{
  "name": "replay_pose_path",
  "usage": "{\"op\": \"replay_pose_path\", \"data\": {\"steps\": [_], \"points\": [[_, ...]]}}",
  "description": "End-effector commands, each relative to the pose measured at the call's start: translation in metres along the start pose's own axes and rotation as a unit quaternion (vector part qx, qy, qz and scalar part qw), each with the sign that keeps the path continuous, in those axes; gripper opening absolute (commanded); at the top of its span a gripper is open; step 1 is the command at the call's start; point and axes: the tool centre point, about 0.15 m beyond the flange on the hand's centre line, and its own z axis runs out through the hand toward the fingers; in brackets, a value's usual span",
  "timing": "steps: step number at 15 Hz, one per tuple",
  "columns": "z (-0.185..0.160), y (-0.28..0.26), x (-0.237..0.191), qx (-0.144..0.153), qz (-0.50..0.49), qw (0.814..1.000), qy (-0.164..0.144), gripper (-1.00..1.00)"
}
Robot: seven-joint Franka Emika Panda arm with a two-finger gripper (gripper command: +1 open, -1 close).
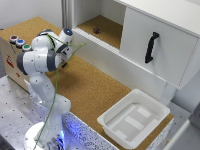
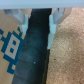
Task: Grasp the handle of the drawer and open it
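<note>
The plain white flat panel at the upper part of the exterior view's right is a sliding cabinet door, and it looks closed. Its handle, a slim black curved bar, stands upright on the panel's left half. My arm is folded up far off at the exterior view's left, its wrist end well away from the door's handle. My gripper is open and holds nothing, its pale fingers spread over a dark band that runs between printed cardboard and cork. The drawer's black handle appears in the wrist view, between my fingers.
A shallow white plastic tray lies on the cork counter below the cabinet door. An open shelf compartment with a small dark object is left of the cabinet door. A cardboard box with coloured buttons stands beside my arm.
</note>
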Motion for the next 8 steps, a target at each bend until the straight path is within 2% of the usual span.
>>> {"op": "replay_pose_path", "data": {"steps": [1, 8], "points": [[0.001, 0.020, -0.005, -0.040, 0.007, 0.999, 0.024, -1.00], [-0.005, 0.050, -0.009, -0.037, 0.015, 0.999, 0.018, -1.00]]}}
